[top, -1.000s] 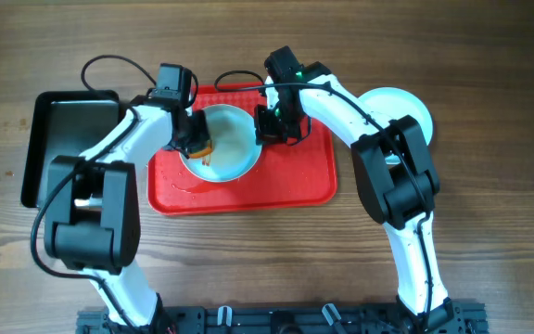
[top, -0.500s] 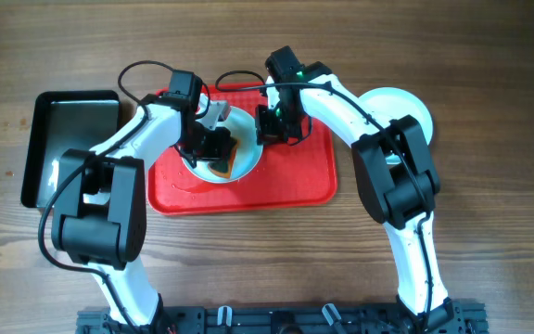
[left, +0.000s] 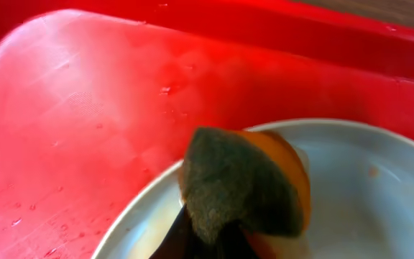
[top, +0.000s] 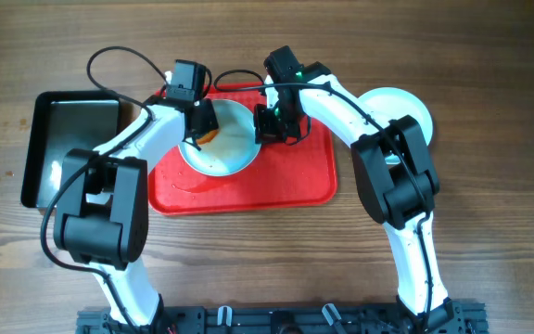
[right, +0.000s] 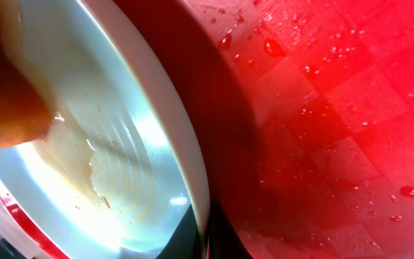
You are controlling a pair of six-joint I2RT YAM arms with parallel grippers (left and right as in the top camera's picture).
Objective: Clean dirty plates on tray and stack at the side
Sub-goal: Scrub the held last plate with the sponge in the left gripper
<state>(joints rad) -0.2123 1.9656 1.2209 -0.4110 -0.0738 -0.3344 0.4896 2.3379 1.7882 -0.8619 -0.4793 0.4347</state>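
Now the left claw (top: 199, 123) is clamped on a scouring sponge (left: 243, 183), orange with a dark green abrasive face. It presses the sponge onto the upper left part of a white plate (top: 230, 153), just inside the rim. In the left wrist view the sponge overlaps the plate's edge, green side toward the camera, and the dark fingers pinch it from the bottom of the frame.

The right claw (top: 269, 122) is closed on the same plate's right rim. In the right wrist view the rim runs straight down into the dark fingers at the bottom edge. A thin brown sauce film (right: 77, 155) smears the plate's centre there, and the orange sponge shows at the far left.

The plate sits in the upper middle of the red tray (top: 286, 176). Water drops (right: 272, 47) bead on the tray floor beside the rim.

Off the tray, a second plate (top: 413, 104) lies on the bench (top: 489, 232) at the upper right, partly hidden by the right arm. Whether others lie beneath it cannot be told. A black pan (top: 63, 139) rests just left of the tray.
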